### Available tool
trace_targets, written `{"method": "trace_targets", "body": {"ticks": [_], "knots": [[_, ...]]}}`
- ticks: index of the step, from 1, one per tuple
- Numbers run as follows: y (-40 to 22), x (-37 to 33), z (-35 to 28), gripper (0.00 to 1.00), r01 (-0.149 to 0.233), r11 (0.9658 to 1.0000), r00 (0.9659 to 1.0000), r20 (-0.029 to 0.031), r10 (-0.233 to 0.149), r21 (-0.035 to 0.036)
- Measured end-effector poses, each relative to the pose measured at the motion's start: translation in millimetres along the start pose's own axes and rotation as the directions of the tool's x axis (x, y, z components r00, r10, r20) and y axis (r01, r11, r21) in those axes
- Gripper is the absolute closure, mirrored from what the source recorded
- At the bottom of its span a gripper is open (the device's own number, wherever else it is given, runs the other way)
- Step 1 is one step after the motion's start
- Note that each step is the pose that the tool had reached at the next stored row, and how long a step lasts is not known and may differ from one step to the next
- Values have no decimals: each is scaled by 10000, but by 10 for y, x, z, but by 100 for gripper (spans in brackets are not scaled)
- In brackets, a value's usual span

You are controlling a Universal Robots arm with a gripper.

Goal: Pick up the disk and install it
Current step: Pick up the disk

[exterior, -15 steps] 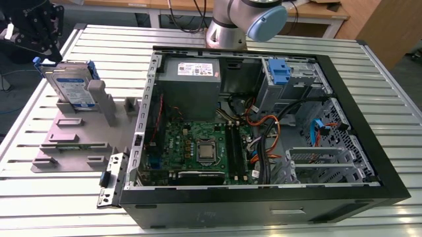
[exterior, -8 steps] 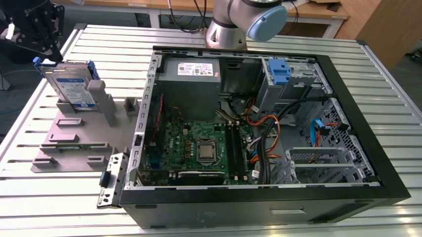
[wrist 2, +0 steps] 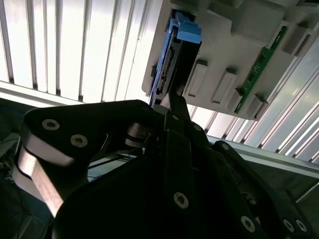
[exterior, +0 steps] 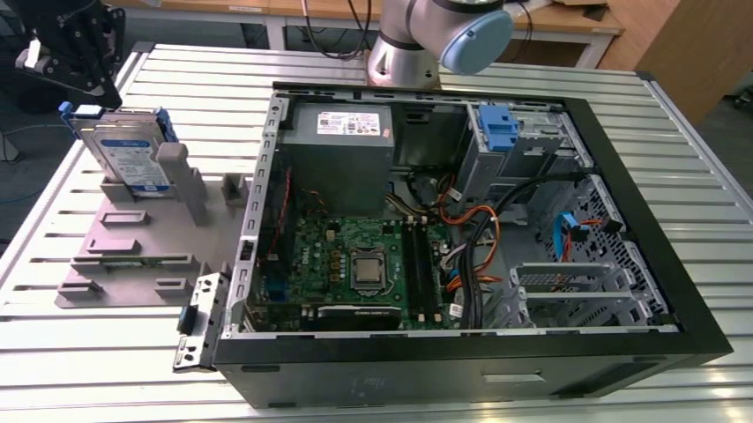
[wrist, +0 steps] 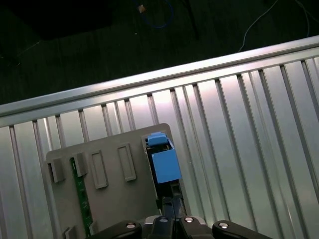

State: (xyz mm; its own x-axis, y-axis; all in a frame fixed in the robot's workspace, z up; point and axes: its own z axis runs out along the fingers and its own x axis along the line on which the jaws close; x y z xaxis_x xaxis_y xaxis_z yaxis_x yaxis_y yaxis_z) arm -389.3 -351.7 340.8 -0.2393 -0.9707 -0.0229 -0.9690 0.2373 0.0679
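Disk (exterior: 127, 152) sits upright in the grey stand (exterior: 123, 242) on the tabletop (exterior: 94, 370), at the exterior view's left, beside the open PC case (exterior: 694, 291). Tool (exterior: 97, 88) is right at the disk's top edge. Can't tell if it's open or closed.

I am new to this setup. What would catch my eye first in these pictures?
The open computer case, with its green board and coloured cables, covers much of the table in the exterior view. At that view's left, the disk stands on edge in a grey stand, with the gripper just above it.
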Motion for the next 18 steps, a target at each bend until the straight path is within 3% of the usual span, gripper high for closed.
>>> {"method": "trace_targets", "body": {"ticks": [18], "knots": [[-26, -20, 16, 89, 34, 10000, 10000, 11, -34, -2]]}}
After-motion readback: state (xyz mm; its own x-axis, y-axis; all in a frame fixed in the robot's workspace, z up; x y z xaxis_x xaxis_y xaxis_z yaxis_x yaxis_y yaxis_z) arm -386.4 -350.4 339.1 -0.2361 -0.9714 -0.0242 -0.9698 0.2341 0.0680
